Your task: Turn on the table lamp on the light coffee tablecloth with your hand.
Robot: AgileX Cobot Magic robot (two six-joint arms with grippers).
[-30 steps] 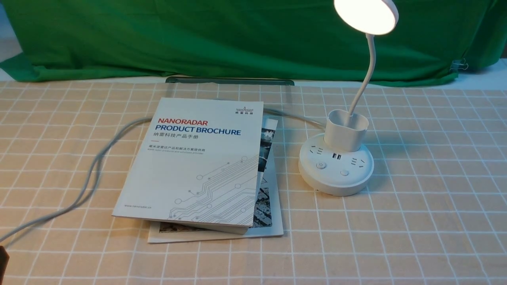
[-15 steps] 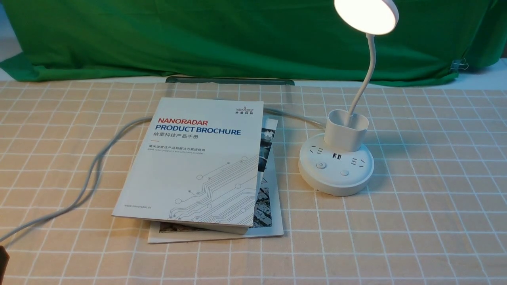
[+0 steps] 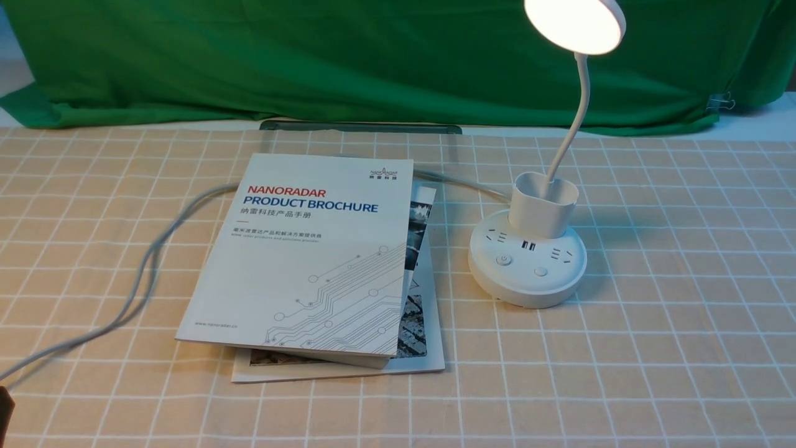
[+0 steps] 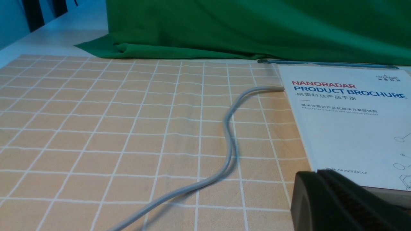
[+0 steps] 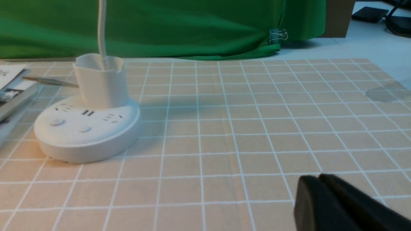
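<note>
- Bench cover first: the light coffee tablecloth (image 3: pixel 653 323) spreads flat across nearly the whole front view, and its far edge meets a draped green cloth (image 3: pixel 373 56) behind.
- Widest bare stretch of cloth lies right of the table lamp (image 3: pixel 527 264); the near strip is bare too.
- Brochure stack (image 3: pixel 311 261) sits centre, just left of the lamp's round base, not touching it.
- Lamp stands upright right of centre, disc head glowing at the top edge.
- Grey cord (image 3: pixel 149 261) snakes off left and under the brochures.
- Left pincer (image 4: pixel 321 195) hangs well short of the brochures; right pincer (image 5: pixel 321 202) hangs low over bare cloth, well clear of the lamp. Both look closed, tips together, gripping nothing.
</note>
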